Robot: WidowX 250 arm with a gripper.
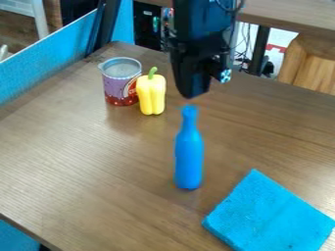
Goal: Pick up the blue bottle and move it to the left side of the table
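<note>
The black gripper (pixel 190 93) hangs down from the top edge, just above the neck of a blue bottle (pixel 189 159). The bottle stands upright near the middle of the wooden table. To the gripper's left a yellow pepper (pixel 151 94) with a green stem stands beside an open can (pixel 120 84) with a purple and red label. A folded blue cloth (pixel 269 214) lies flat at the lower right.
The wooden table (pixel 85 162) has its edge at the lower left. A blue partition (pixel 49 60) runs along the upper left side. Cables and another wooden surface (pixel 288 14) are behind the table at the upper right.
</note>
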